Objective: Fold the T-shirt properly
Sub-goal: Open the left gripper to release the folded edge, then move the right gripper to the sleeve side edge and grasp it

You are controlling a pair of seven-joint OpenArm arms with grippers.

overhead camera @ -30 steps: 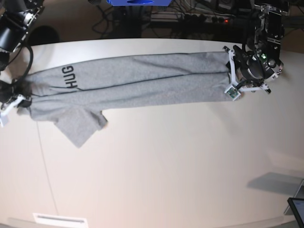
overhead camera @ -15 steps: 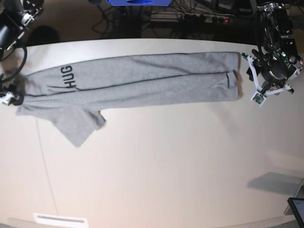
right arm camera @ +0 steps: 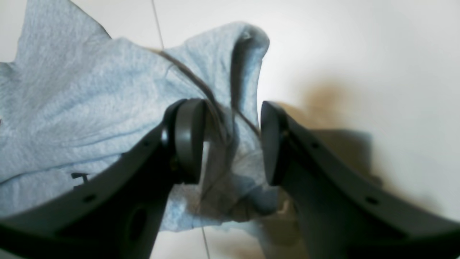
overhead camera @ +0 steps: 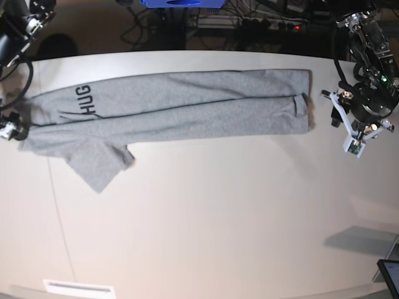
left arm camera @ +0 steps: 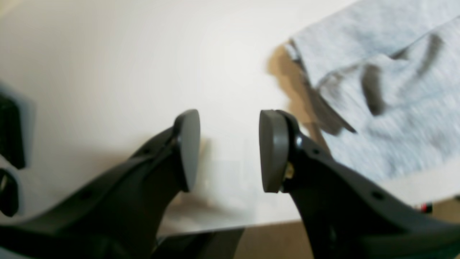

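The T-shirt (overhead camera: 187, 106) lies on the white table (overhead camera: 218, 212) as a long grey strip folded lengthwise, black lettering (overhead camera: 87, 99) near its left end, one sleeve (overhead camera: 100, 165) sticking out toward the front. My left gripper (left arm camera: 228, 151) is open over bare table with nothing between its fingers. The shirt's end (left arm camera: 388, 90) lies up and to its right, apart from it. My right gripper (right arm camera: 231, 144) is open at the strip's other end. A slack bunched fold of the shirt (right arm camera: 237, 90) lies below its fingers. In the base view it sits at the table's left edge (overhead camera: 11, 126).
The left arm (overhead camera: 365, 99) hangs to the right of the shirt's end. A dark tablet corner (overhead camera: 389, 274) and a grey patch (overhead camera: 361, 240) are at the front right. A white strip (overhead camera: 78, 288) lies front left. Cables and a blue object (overhead camera: 177, 3) sit beyond the far edge.
My left gripper has drawn away from the shirt's right end, moving right and toward the front. The shirt's left end has slid slightly left with the right gripper.
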